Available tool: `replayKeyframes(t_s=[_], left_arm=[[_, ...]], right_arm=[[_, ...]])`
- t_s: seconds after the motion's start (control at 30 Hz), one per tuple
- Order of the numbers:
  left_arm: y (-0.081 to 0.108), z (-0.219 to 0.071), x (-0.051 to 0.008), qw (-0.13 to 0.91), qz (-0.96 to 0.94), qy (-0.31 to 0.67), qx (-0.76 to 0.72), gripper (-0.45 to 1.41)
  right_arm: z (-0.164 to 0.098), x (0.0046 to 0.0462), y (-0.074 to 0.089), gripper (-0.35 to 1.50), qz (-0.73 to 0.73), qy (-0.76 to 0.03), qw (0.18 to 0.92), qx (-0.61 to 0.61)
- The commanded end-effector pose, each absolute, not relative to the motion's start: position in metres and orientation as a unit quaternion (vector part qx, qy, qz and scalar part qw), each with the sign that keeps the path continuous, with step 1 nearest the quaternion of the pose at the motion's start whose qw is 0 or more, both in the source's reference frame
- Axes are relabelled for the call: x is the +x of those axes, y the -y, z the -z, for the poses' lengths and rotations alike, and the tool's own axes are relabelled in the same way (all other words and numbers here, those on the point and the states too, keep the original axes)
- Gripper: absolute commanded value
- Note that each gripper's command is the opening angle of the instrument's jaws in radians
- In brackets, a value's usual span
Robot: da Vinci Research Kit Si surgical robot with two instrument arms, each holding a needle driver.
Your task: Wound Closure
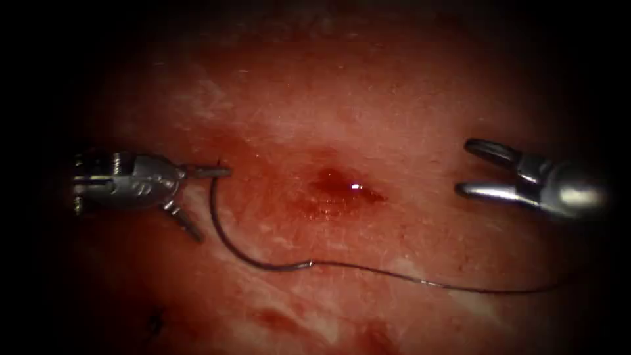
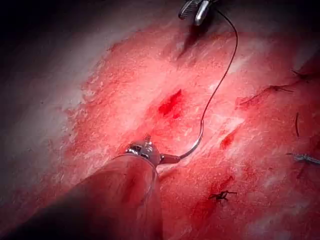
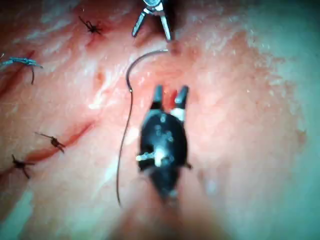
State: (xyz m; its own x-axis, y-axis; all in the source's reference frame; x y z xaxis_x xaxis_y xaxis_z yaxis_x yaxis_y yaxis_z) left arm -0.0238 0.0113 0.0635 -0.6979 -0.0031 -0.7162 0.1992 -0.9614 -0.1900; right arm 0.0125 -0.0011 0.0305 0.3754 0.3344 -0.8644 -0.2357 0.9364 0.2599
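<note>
The left tool (image 1: 197, 197), a small ribbed steel wrist on a thin shaft, sits to the left of the wound with its jaws spread wide apart. The upper jaw points straight toward the cut, and the tip end of the needle (image 1: 227, 240) lies right against it, though nothing is pinched between the two jaws. I cannot tell whether the needle point is just resting on the surface there or nicked into it. The needle is a dark, slim wire bent in a smooth arc; it curves down and rightward across the tissue (image 1: 394, 112), lying flat on top of it. At its tail the thread (image 1: 427, 281) begins, a fine dark line trailing off to the right over the glistening surface.

The cut (image 1: 342, 190) is a short, dark red slit in wet, pink, faintly fibrous flesh, pooled with red fluid (image 1: 309, 207). The right tool (image 1: 463, 167) hangs well right of it, its two smooth, rounded, polished jaws parted and gripping nothing.

From the right wrist camera, finished stitches (image 3: 54, 142) show as small dark knots with bristly ends along another cut.
</note>
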Motion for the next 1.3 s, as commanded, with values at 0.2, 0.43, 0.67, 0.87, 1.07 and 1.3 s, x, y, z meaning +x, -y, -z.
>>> replayKeyframes(t_s=[0.2, 0.43, 0.67, 0.87, 1.07, 1.3], left_arm=[[-0.0102, -0.0678, -0.0239, 0.077, 0.924, -0.122, 0.355, 0.47], [-0.0097, -0.07, -0.0241, 0.084, 0.928, -0.12, 0.341, 0.42], [-0.0093, -0.0697, -0.025, 0.092, 0.924, -0.126, 0.349, -0.37], [-0.0102, -0.0663, -0.0253, 0.065, 0.933, -0.075, 0.345, -0.45], [-0.0105, -0.0636, -0.0262, 0.013, 0.941, -0.04, 0.335, -0.45], [-0.0105, -0.0609, -0.0291, -0.063, 0.929, 0.025, 0.363, -0.45]], right_arm=[[-0.0313, 0.013, 0.0022, 0.43, -0.17, -0.532, 0.828, 0.047], [-0.0314, 0.0132, 0.0022, 0.43, -0.171, -0.532, 0.828, 0.046], [-0.0314, 0.0133, 0.0023, 0.42, -0.17, -0.532, 0.828, 0.046], [-0.031, 0.0145, 0.0032, 0.52, -0.188, -0.532, 0.824, 0.057], [-0.03, 0.0154, 0.0037, 0.82, -0.265, -0.541, 0.792, 0.097], [-0.0316, 0.0154, 0.0034, 0.85, -0.369, -0.532, 0.747, 0.153]])
